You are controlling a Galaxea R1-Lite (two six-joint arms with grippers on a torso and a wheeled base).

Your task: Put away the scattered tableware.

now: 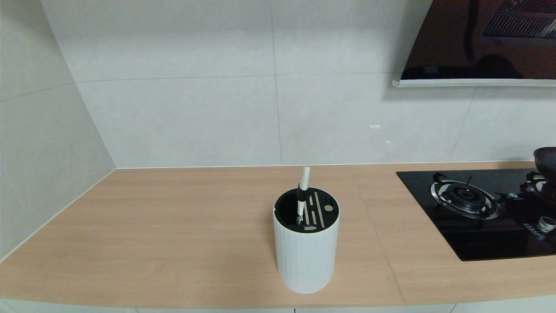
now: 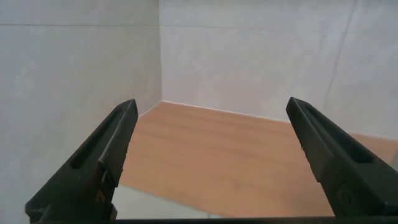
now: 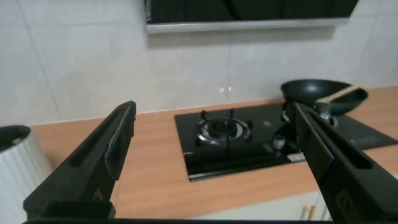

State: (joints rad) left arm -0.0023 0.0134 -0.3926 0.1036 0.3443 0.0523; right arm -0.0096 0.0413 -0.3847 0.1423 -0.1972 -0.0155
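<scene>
White ribbed utensil holder (image 1: 306, 256) near the table's (image 1: 173, 226) front edge, with a cream-handled utensil (image 1: 302, 187) standing in its open compartment. Left end effector (image 2: 211, 106) and right end effector (image 3: 213, 109): fingers spread wide, empty.

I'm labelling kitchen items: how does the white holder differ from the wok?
The holder is white, ribbed and tall; the wok is dark and shallow. The holder stands on the wooden counter with one utensil standing in it; the wok sits on the black hob. Both are round and open upward.
</scene>
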